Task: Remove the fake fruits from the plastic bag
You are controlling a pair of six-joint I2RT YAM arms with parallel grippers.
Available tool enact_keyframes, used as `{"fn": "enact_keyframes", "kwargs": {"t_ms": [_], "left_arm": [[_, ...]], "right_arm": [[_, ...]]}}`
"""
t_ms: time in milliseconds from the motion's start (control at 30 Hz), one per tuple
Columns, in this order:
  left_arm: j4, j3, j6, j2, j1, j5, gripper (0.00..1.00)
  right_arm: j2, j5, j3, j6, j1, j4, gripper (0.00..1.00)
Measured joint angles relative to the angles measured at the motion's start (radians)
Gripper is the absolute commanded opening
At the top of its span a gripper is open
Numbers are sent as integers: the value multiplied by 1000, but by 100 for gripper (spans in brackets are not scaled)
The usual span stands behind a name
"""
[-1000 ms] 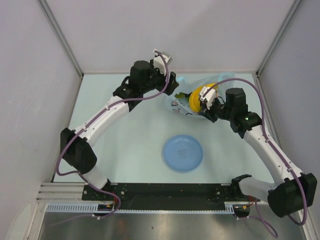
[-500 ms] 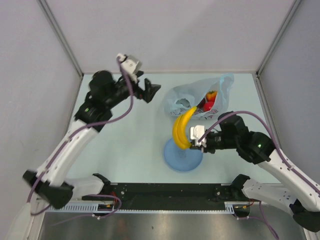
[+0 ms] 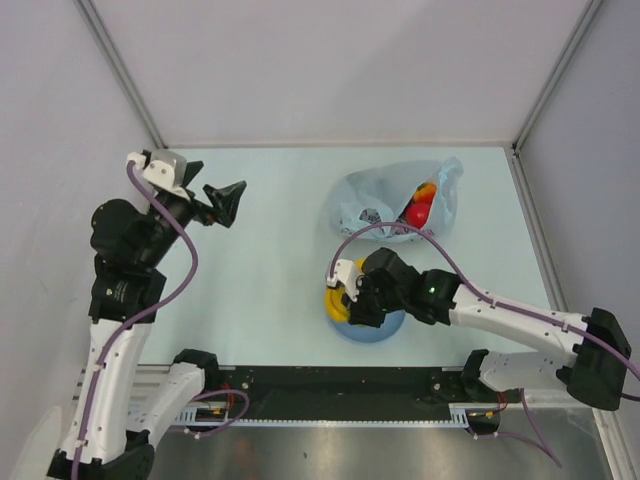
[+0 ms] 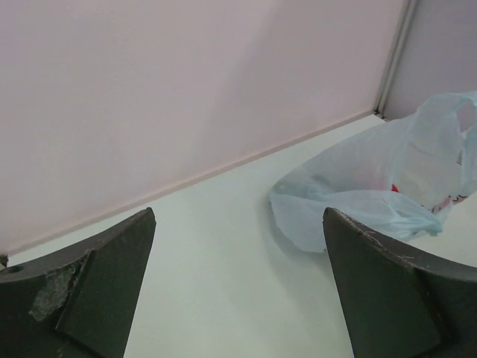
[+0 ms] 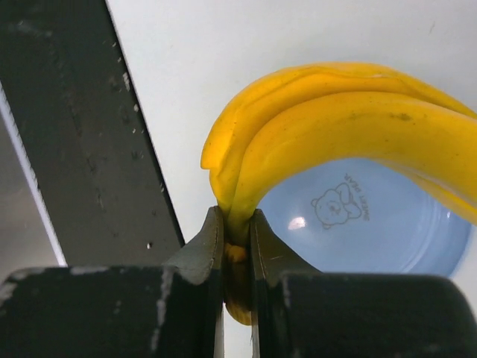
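On my right wrist feed, the blue plate has a small outlined bear face printed on it. It sits near the plate's middle, in the part the banana leaves uncovered. A short curved line of lettering sits just beside the bear, too small for me to read. The plastic bag, beyond the plate, shows only red and dark scraps of print. I cannot read any word or number on my feeds.

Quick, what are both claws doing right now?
Left claw: open, holding nothing.
Right claw: closed on the yellow banana.
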Motion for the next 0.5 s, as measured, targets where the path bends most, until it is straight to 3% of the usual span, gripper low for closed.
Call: {"fn": "enact_keyframes", "kwargs": {"t_ms": [233,500], "left_arm": [[-20,-88,-84,-23,99,42,100],[-10,-137,-153,-44,137,79,99]], "right_arm": [[63,13,-122,106,2,188,0],[104,28,-196,6,-43,323,0]]}}
